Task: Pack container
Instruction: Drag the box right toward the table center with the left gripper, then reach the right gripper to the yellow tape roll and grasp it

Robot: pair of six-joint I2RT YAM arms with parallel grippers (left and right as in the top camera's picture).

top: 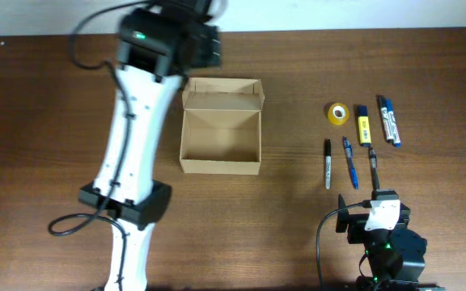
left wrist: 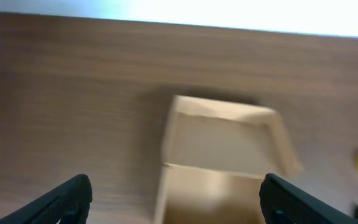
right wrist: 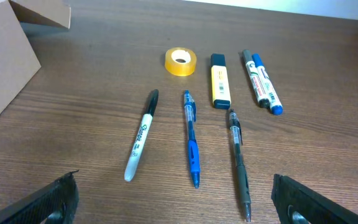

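Note:
The container (top: 220, 166) is a tan cardboard box, open and empty, with its flap lid standing up at the back. In the blurred left wrist view the container (left wrist: 225, 111) lies ahead, between my fingers. My left gripper (left wrist: 173, 199) is open and empty above the table near it. In the overhead view that arm shows, its wrist at the box's far left corner. My right gripper (right wrist: 176, 199) is open and empty, low over the table, just in front of the pens. It also shows in the overhead view (top: 376, 212).
To the right of the box lie a yellow tape roll (right wrist: 180, 61), a yellow highlighter (right wrist: 220, 88), two markers (right wrist: 263, 81), a black-and-white marker (right wrist: 140, 135), a blue pen (right wrist: 192, 138) and a dark pen (right wrist: 238, 162). The left arm (top: 128, 153) stretches along the box's left side.

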